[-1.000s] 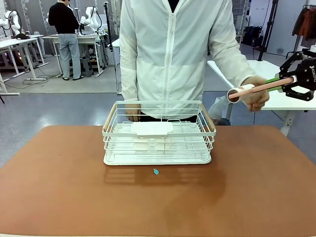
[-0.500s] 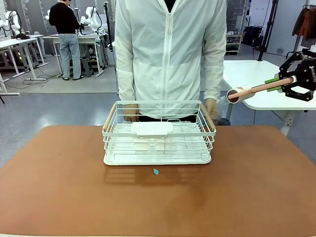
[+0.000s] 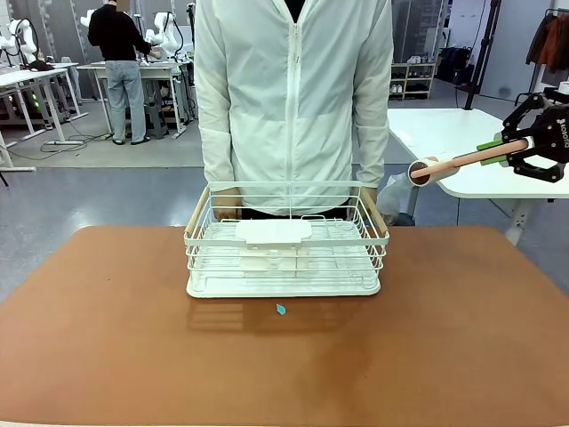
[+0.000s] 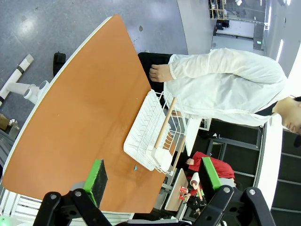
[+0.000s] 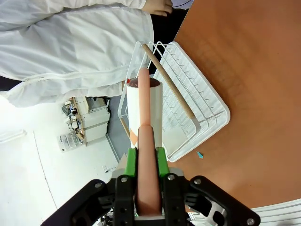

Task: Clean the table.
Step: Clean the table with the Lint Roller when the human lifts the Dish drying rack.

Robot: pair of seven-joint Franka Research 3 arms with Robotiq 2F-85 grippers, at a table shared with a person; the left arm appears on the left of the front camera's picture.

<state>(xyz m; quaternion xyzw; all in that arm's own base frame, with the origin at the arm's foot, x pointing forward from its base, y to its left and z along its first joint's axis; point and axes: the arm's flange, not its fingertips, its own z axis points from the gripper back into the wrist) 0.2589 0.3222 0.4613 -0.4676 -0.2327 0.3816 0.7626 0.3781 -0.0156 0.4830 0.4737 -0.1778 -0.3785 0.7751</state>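
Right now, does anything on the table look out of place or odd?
A small teal scrap lies on the table just in front of the white wire basket, apart from it: stray litter. Nothing looks spilled or damaged. The right gripper holds a lint roller aloft.

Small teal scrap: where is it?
Front view: the small teal scrap lies on the reddish-brown table, near centre, just on the robot's side of the white wire basket.

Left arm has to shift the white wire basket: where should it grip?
Likely the wooden handle at the white wire basket's left end, from straight above: it is a slim bar along the top rim, with clear space overhead.
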